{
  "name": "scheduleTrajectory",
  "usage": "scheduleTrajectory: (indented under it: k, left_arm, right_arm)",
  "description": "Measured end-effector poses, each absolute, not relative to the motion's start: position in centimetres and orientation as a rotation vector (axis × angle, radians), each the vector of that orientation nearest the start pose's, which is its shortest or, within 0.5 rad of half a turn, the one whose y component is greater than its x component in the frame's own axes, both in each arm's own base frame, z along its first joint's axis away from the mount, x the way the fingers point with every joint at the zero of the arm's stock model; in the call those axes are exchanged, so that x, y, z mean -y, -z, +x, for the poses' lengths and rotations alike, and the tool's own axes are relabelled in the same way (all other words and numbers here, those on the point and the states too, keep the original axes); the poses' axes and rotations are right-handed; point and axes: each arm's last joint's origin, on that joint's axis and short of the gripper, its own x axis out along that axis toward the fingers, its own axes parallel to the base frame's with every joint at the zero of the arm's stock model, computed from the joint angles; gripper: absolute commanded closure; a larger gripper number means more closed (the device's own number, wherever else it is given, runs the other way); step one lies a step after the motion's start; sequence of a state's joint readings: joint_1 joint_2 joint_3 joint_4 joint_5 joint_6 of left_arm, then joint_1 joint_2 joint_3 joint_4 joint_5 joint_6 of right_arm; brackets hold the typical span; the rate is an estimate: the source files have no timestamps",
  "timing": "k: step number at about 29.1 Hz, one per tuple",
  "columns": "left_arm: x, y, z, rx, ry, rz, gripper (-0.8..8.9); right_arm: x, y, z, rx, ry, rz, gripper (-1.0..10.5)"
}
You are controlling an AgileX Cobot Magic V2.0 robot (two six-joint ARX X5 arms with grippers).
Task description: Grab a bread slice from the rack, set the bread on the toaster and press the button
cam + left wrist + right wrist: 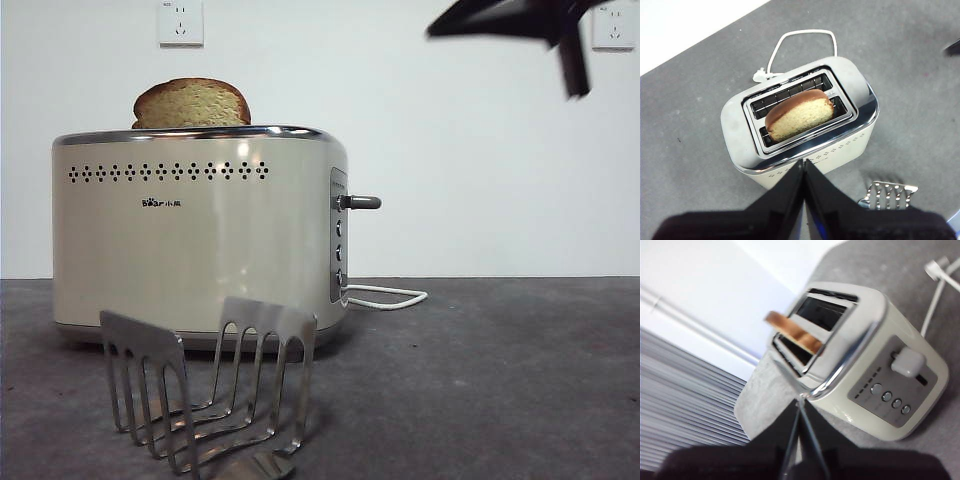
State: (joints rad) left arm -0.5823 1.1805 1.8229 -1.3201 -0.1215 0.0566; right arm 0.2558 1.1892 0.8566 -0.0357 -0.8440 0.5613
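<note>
**Bread in the slot, lever still to press**

I am judging the job about two-thirds done. The slice of bread (799, 114) is sitting in the toaster (200, 235), in the slot nearer the vent holes, with its rounded brown crust poking up above the chrome rim. The rack (210, 385) is standing bare on the table (500, 380) just in front of the toaster, so nothing is left to fetch there.

What is remaining is the button (362, 202), the grey lever knob jutting out of the end panel. It is sitting high in its travel, so I am taking it as not yet pressed.

My left tool (803, 167) is hanging above the toaster's near side, its jaws together and gripping nothing. My right tool (800, 402) is looking down at the end panel from well above, jaws also closed and empty; in the front view it is showing as a dark shape (520, 25) at the top corner.

The bread is looking thick, with pale speckled crumb and a darker crust, standing upright on its edge and slightly off-centre along the slot.
</note>
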Motion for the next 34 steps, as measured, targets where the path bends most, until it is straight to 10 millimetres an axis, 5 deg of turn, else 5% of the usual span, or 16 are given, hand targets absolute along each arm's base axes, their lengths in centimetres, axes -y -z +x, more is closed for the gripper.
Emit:
scheduleTrajectory:
  k: [8,18,34]
  left_arm:
    - [7.6,-47.7,11.5,-0.642,0.590,0.219,8.22]
    - [6.1,-45.2,9.2,-0.674,0.590,0.226,8.22]
    - [3.7,-45.8,5.5,-0.567,0.590,0.174,8.21]
  right_arm:
    - [-10.6,-26.0,27.6,-0.807,-0.885,0.762,9.5]
    - [-12.3,-25.0,31.8,-0.908,-0.845,0.803,9.5]
    - [-13.1,-21.7,34.1,-1.048,-0.717,0.781,9.5]
